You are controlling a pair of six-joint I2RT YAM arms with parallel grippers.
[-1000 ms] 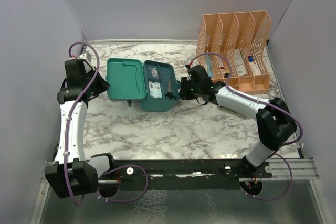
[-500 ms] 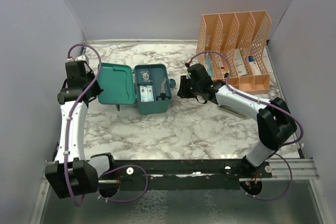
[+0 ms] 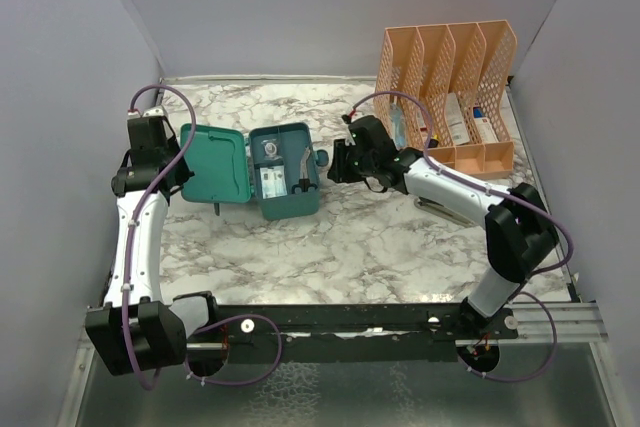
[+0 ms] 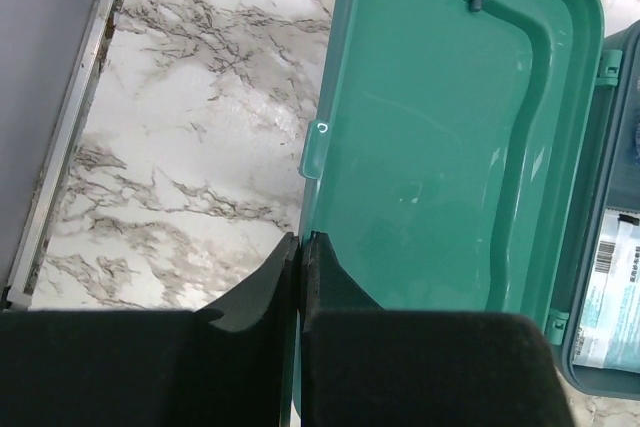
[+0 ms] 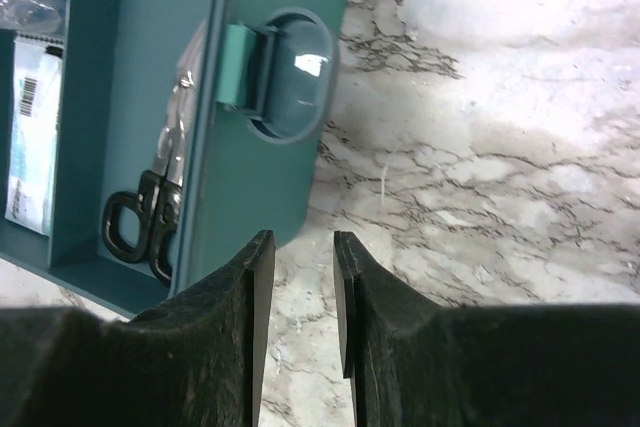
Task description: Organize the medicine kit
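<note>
Medicine kit: a small teal-green plastic box with rounded corners. It stands open on the marble tabletop, between the two grippers.

Lid: folded out and held up off the table by the left gripper, with its inner face up. The surface is glossy, with a raised moulded ridge. A small pale catch tab sits on its free edge, just ahead of the left fingertips. The hinges are on the far side of the lid from that hand.

Base: divided into compartments.
- Black-handled scissors lie in the narrow compartment nearest the right gripper.
- A white packet with a barcode lies in the next compartment beyond.
- Clear wrapping is visible at the far corner; its contents cannot be made out.
- The front wall carries a latch clip with a rounded tab that sticks out, facing the right hand.

Left gripper: fingers pressed together, pinching the lid's free edge, which runs straight down into the grip.

Right gripper: fingers parted with bare marble showing between them, holding nothing. The kit's front wall lies just ahead and to the left of the fingertips. Contact cannot be confirmed.

Peach lattice file organizer: stands behind the right arm, well apart from the kit, with cartons in its slots.
</note>
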